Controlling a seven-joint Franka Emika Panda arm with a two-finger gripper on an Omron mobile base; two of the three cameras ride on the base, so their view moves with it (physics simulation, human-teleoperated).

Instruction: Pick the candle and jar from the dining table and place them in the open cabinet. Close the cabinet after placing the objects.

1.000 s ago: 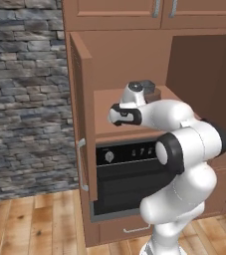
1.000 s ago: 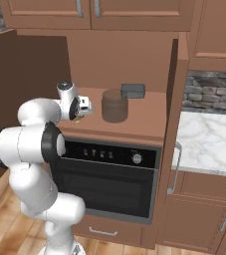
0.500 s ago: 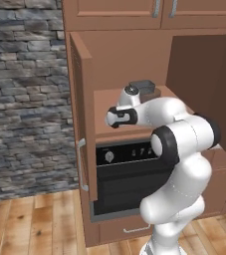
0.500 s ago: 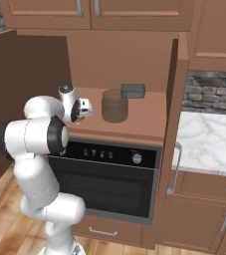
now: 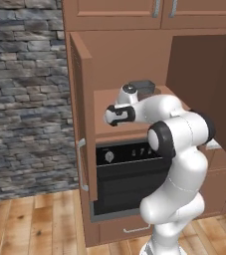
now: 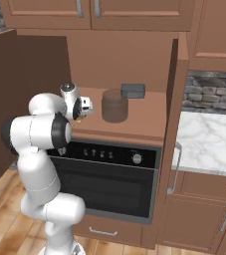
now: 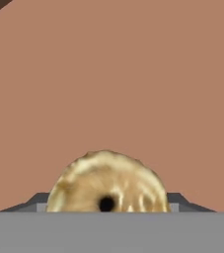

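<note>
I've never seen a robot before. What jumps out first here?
A big white robot arm reaches into an open brown cabinet above a black oven. A brown jar already stands on the cabinet shelf. Right at the end effector sits a small knobbly golden candle.

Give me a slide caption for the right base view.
Brown lidded jar stands inside the open brown wooden cabinet beside the white arm's claw.
</note>
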